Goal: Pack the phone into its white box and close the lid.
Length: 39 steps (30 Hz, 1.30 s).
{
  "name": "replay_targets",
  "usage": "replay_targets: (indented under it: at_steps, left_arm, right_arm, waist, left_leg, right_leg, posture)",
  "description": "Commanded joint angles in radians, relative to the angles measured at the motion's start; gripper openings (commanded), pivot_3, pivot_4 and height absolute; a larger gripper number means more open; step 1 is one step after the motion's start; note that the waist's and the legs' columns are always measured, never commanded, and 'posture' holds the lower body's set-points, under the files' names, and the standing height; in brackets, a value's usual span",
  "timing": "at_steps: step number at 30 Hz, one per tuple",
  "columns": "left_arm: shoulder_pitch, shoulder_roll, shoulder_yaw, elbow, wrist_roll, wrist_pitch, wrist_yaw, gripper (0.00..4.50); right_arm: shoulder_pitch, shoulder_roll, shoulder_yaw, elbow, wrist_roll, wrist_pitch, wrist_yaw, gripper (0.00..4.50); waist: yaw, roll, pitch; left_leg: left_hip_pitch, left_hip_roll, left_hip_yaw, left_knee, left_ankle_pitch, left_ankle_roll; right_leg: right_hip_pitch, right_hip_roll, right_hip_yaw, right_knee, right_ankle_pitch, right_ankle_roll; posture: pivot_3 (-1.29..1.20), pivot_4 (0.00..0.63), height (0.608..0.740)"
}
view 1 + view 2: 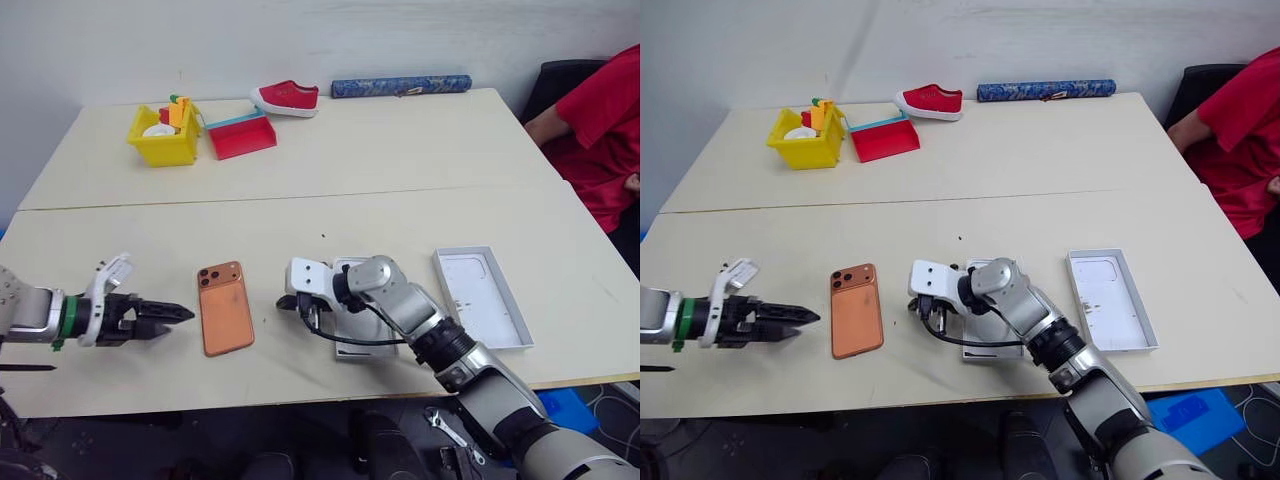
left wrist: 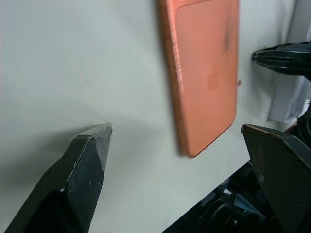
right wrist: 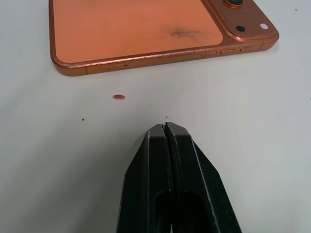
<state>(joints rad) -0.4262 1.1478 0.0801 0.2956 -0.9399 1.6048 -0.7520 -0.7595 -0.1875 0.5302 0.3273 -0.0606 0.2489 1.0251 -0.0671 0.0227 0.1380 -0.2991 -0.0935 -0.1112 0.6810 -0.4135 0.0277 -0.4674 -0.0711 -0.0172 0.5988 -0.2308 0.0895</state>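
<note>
The copper-orange phone (image 1: 225,308) lies face down on the table, camera bump at its far end. My left gripper (image 1: 178,317) hovers just left of it, open, and the left wrist view shows its fingers (image 2: 92,160) spread wide over the table by the phone (image 2: 204,73). Just right of the phone, my right gripper (image 1: 285,302) is shut on nothing, its tips (image 3: 164,127) low over the table beside the phone's long edge (image 3: 146,34). The white box (image 1: 365,350) lies mostly hidden under my right arm. Further right, the lid (image 1: 482,297) lies with its inner face up.
On the far table are a yellow bin (image 1: 163,135), a red tray (image 1: 240,135), a red shoe (image 1: 286,98) and a blue roll (image 1: 400,86). A person in a red top (image 1: 600,130) sits at the right end. The table's front edge runs close below the phone.
</note>
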Motion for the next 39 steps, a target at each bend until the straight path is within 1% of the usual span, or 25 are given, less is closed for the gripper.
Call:
replay_targets:
  at_steps: [1,6,11,14,19,23,28,31,34,39]
  left_arm:
    - [0.038,0.000,0.025,-0.046,-0.008,0.010,0.011,4.50]
    - [0.049,-0.109,0.045,-0.084,-0.049,0.010,0.111,4.50]
    - [0.011,-0.250,0.050,-0.075,-0.067,0.010,0.242,4.50]
    - [-0.005,-0.320,0.028,-0.091,-0.104,0.010,0.299,4.50]
    - [-0.025,-0.401,-0.022,-0.107,-0.169,0.010,0.368,4.50]
    - [-0.042,-0.427,-0.049,-0.098,-0.209,0.010,0.400,4.50]
    - [-0.078,-0.441,-0.019,-0.018,-0.274,0.010,0.398,4.50]
    - [-0.091,-0.433,-0.016,0.002,-0.286,0.010,0.406,4.50]
    - [-0.091,-0.412,-0.009,0.013,-0.294,0.010,0.407,3.95]
    - [-0.086,-0.362,0.002,0.018,-0.337,0.010,0.378,2.31]
  right_arm:
    - [-0.023,0.025,0.003,0.014,-0.001,-0.031,0.012,0.02]
    - [-0.034,0.040,0.009,0.039,-0.006,-0.045,0.026,0.02]
    - [-0.035,0.040,0.014,0.054,-0.011,-0.050,0.035,0.02]
    - [-0.033,0.042,0.014,0.051,-0.015,-0.046,0.039,0.02]
    - [-0.033,0.046,0.005,0.050,-0.016,-0.038,0.035,0.02]
    - [-0.030,0.041,0.001,0.051,-0.021,-0.037,0.033,0.02]
    - [-0.023,0.036,-0.003,0.044,-0.021,-0.029,0.028,0.02]
    - [-0.020,0.033,-0.005,0.039,-0.021,-0.026,0.025,0.02]
    - [-0.017,0.028,-0.008,0.036,-0.021,-0.026,0.022,0.00]
    - [0.002,0.016,-0.011,0.014,-0.015,-0.034,0.023,0.00]
  waist:
    - [0.005,0.000,0.000]
    - [0.017,0.001,0.000]
    - [0.065,0.003,0.000]
    - [0.081,0.006,-0.002]
    - [0.094,0.005,-0.003]
    - [0.093,0.005,-0.004]
    - [0.090,0.004,-0.004]
    - [0.090,0.003,-0.004]
    - [0.087,0.003,-0.004]
    - [0.064,0.000,-0.003]
  left_leg:
    - [0.000,0.000,0.000,0.000,0.000,0.000]
    - [0.001,-0.001,0.000,0.000,0.000,0.000]
    - [0.002,-0.006,-0.004,0.002,0.002,0.003]
    - [0.002,-0.012,-0.009,0.002,0.004,0.005]
    - [0.002,-0.017,-0.015,0.002,0.006,0.008]
    - [0.002,-0.019,-0.017,0.002,0.006,0.009]
    - [0.002,-0.018,-0.017,0.002,0.006,0.009]
    - [0.001,-0.018,-0.017,0.002,0.006,0.008]
    - [0.001,-0.018,-0.017,0.002,0.006,0.008]
    - [0.000,-0.017,-0.017,0.001,0.006,0.008]
  right_leg:
    - [0.000,0.000,0.000,0.000,0.000,0.000]
    - [0.000,-0.001,0.001,0.001,0.000,0.000]
    - [0.005,-0.006,-0.001,0.002,0.000,0.000]
    - [0.006,-0.007,0.000,0.004,0.000,0.000]
    - [0.007,-0.008,0.004,0.006,0.000,0.000]
    - [0.008,-0.009,0.005,0.006,0.000,0.001]
    - [0.007,-0.008,0.004,0.006,0.000,0.001]
    - [0.007,-0.008,0.004,0.006,0.000,0.001]
    - [0.007,-0.008,0.004,0.006,0.000,0.001]
    - [0.005,-0.007,0.003,0.006,0.000,0.001]
  posture:
    - [0.00,0.150,0.740]
    - [0.00,0.150,0.740]
    - [0.00,0.150,0.740]
    - [0.00,0.150,0.740]
    - [0.00,0.150,0.740]
    - [0.00,0.150,0.740]
    - [0.00,0.150,0.740]
    - [0.00,0.150,0.740]
    - [0.00,0.150,0.740]
    - [0.00,0.150,0.740]
